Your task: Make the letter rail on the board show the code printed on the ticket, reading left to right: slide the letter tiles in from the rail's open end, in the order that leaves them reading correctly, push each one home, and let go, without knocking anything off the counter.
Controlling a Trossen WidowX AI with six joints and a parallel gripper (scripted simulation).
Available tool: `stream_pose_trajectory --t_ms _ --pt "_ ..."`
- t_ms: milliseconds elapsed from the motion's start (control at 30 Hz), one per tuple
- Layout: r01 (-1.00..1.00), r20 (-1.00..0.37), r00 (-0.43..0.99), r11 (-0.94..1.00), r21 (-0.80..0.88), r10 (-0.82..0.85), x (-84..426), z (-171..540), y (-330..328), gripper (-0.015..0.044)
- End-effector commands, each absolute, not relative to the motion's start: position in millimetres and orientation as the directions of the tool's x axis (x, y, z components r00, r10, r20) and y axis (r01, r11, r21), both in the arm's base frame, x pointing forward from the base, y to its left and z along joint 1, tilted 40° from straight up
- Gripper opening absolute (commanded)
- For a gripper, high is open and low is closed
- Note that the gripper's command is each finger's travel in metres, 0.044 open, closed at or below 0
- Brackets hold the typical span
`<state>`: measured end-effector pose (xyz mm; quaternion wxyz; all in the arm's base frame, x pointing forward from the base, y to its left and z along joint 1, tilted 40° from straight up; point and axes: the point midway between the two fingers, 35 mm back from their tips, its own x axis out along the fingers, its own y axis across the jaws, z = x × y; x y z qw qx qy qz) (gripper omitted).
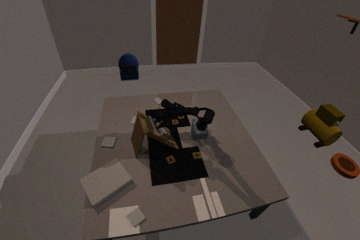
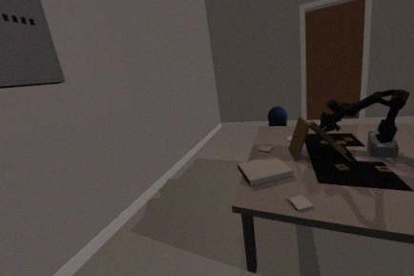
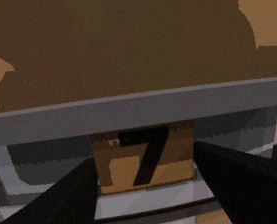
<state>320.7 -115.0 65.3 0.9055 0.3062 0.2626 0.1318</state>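
The wooden board (image 1: 167, 140) (image 2: 334, 142) (image 3: 139, 50) leans on the counter; its grey rail (image 3: 139, 104) crosses the wrist view. My gripper (image 3: 145, 157) is shut on a wooden tile marked 7 (image 3: 119, 172), one finger at each side. The tile's top edge is at the rail's upper bar, and dark channel shows on both sides of it. Loose tiles (image 1: 170, 159) (image 2: 341, 167) lie on the near part of the black mat (image 1: 159, 177) (image 2: 329, 179), and more tiles (image 1: 175, 122) lie on its far part. The ticket's code cannot be read.
A thick pale slab (image 1: 107, 183) (image 2: 265, 171) lies left of the mat. A small pale pad (image 1: 109, 142) (image 2: 265, 148) lies farther back, another pad (image 1: 135, 217) (image 2: 300, 202) near the front edge. White strips (image 1: 208, 198) lie at the front of the table (image 1: 249, 168).
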Motion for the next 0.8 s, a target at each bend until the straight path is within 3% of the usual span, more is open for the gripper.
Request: stream_pose_trajectory --t_ms 0,767 --pt "-0.077 -0.394 0.830 0.782 0.619 0.394 320.8 68.7 -113.7 0.0000" --pt "-0.077 -0.394 0.830 0.781 0.620 0.394 319.8 76.6 -103.6 0.0000"
